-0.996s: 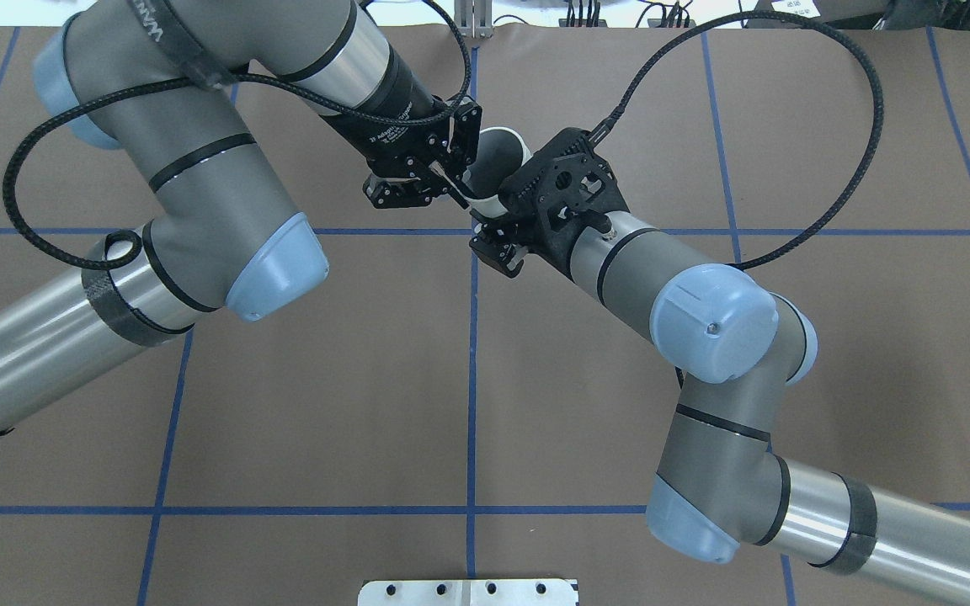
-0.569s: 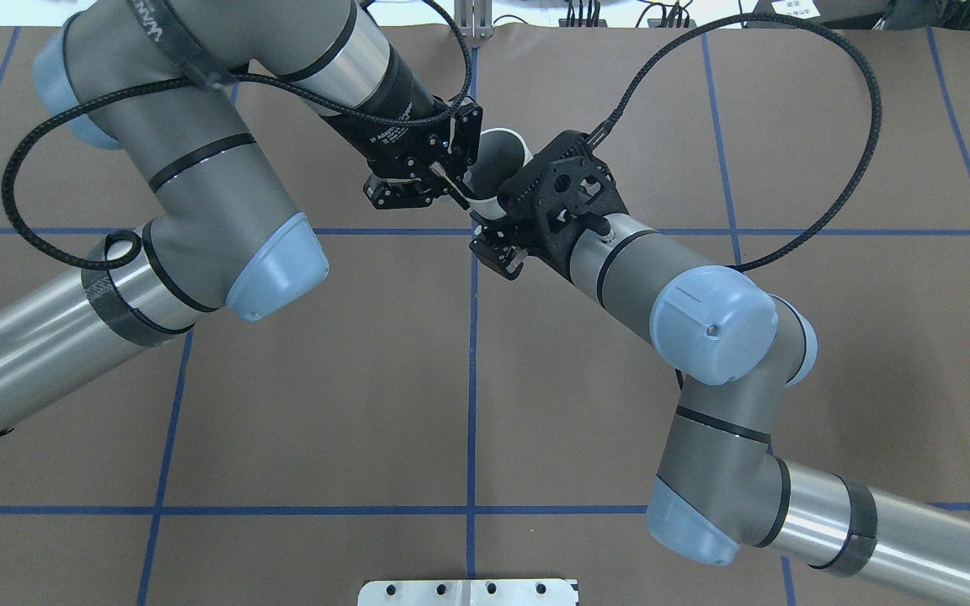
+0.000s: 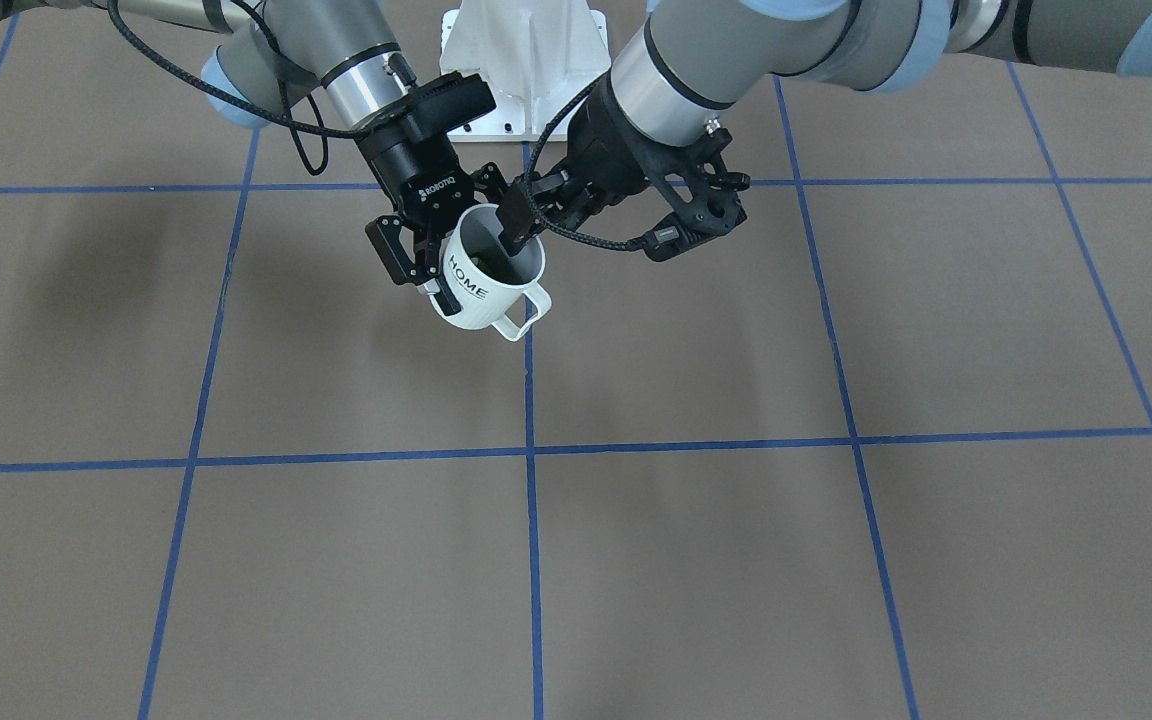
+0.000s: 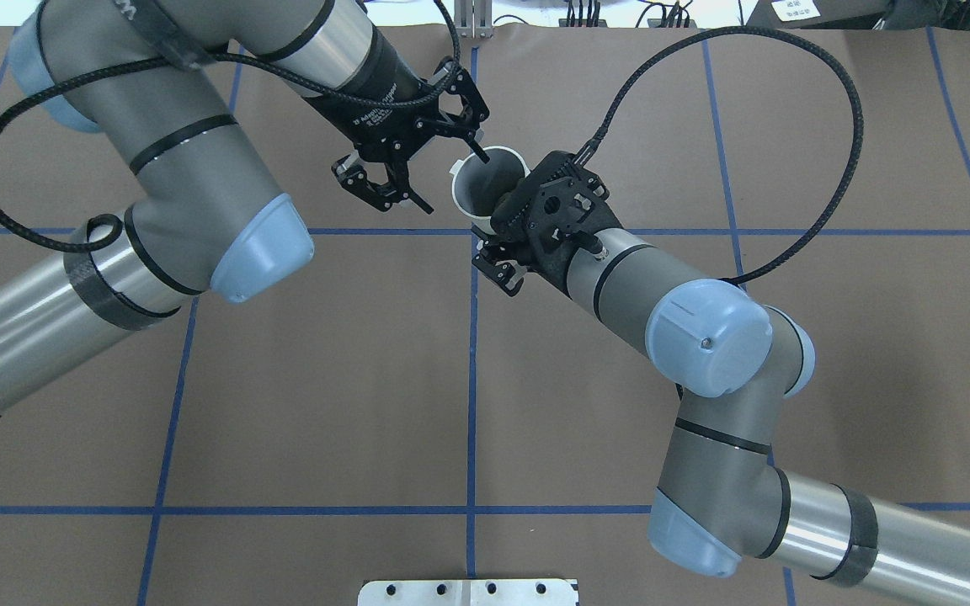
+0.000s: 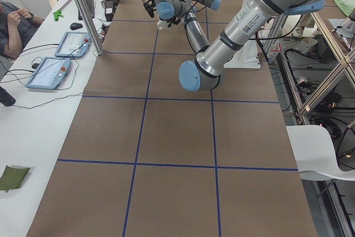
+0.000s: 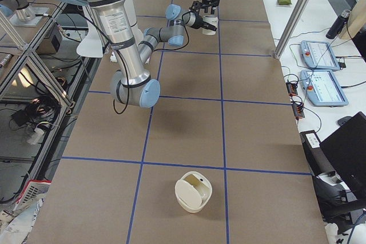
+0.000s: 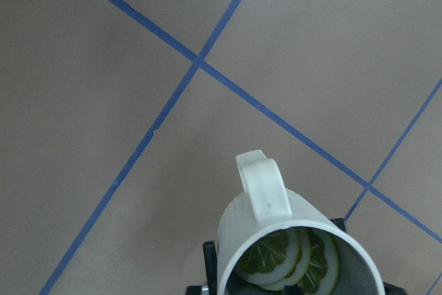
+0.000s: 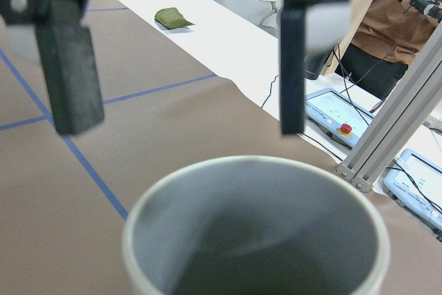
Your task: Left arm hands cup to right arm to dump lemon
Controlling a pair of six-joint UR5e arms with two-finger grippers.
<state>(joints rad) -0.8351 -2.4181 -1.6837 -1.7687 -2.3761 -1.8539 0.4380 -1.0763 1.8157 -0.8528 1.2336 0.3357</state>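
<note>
Brown paper gridded with blue tape is covering the desk (image 3: 836,560) in front of you, and the two arms are meeting above it in the upper centre of the front-facing view. You are seeing the right arm (image 4: 704,337) carrying the cup (image 3: 481,290) clear of the desk. The right fingers (image 3: 393,250) are clasping its white body from both sides. The cup is tilting, with its handle pointing to the lower right of that frame. The left arm (image 4: 182,168) is reaching in from the upper left of the overhead view. The left fingers (image 4: 388,181) are standing wide apart, gripping nothing, with one tip hanging at the cup's rim; you cannot tell whether it is touching. The lemon (image 7: 276,267), in slices, is lying inside the cup, showing at the bottom of the left wrist view. A cream container (image 6: 193,191) is sitting on the desk low in the right-side view.
</note>
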